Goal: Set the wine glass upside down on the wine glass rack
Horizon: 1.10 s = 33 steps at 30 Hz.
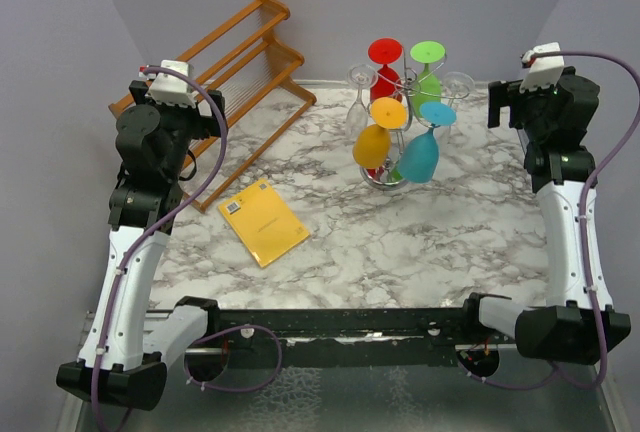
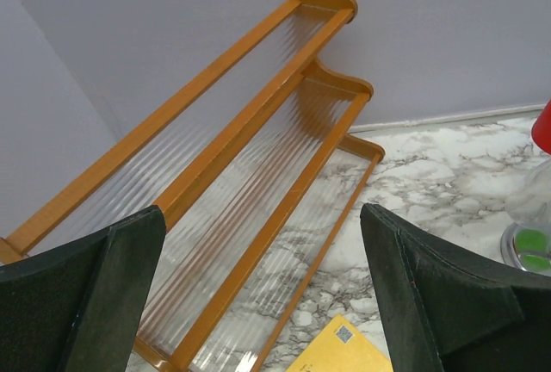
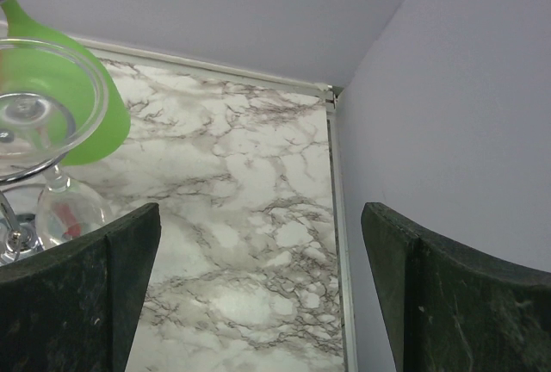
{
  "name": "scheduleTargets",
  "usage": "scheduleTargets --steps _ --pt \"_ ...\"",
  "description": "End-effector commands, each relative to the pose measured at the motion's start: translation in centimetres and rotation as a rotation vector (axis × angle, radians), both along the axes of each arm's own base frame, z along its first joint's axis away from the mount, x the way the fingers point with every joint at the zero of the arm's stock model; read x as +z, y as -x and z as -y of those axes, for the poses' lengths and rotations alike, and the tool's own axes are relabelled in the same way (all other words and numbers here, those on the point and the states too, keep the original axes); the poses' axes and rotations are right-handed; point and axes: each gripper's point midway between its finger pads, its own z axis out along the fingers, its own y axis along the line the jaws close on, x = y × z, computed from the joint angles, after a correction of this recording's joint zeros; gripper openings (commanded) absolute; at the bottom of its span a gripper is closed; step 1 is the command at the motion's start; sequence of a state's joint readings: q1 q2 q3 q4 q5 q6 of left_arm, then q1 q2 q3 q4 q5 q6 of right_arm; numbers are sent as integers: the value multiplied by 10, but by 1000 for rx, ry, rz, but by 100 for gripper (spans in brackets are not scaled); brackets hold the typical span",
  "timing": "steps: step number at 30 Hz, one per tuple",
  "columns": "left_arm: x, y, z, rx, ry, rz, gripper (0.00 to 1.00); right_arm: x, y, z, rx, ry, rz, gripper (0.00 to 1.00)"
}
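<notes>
At the far middle of the marble surface (image 1: 450, 237), the wine glass rack (image 1: 400, 132) carries red, green, orange, blue and two clear wine glasses (image 1: 372, 145), all hanging bowl-down, while the left gripper (image 2: 260, 213) and the right gripper (image 3: 260, 208) hover well apart from it at either side, both spread wide and holding nothing.

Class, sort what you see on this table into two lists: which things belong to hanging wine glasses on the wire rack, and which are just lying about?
Belong to the job:
wire rack
glasses hung on it

Just lying about:
wooden rack
yellow envelope
</notes>
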State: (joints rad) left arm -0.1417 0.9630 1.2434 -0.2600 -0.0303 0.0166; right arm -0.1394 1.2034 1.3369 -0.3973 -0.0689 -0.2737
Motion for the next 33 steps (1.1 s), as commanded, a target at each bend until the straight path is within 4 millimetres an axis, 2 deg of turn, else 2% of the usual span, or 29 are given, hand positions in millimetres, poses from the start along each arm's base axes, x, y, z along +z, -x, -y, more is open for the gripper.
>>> scheduleTargets --steps 1,9,13,17,22,29,33 --pt "12 -6 2 -31 -6 48 99 37 24 -2 0 11 120 100" --pt "22 -6 -32 153 14 58 99 36 65 -18 55 -2 96 100" --pt "13 -3 -31 138 37 28 99 39 89 -22 60 11 130 100" --pt "1 1 -20 68 16 -25 99 40 105 -26 71 16 154 100" --pt "-3 10 -11 0 2 -43 99 33 113 -29 86 1 149 100" --pt "-2 21 -20 18 -11 -36 99 23 124 -28 68 -19 119 100" --pt "-15 23 -24 28 -29 -53 99 27 132 -29 64 -38 115 100"
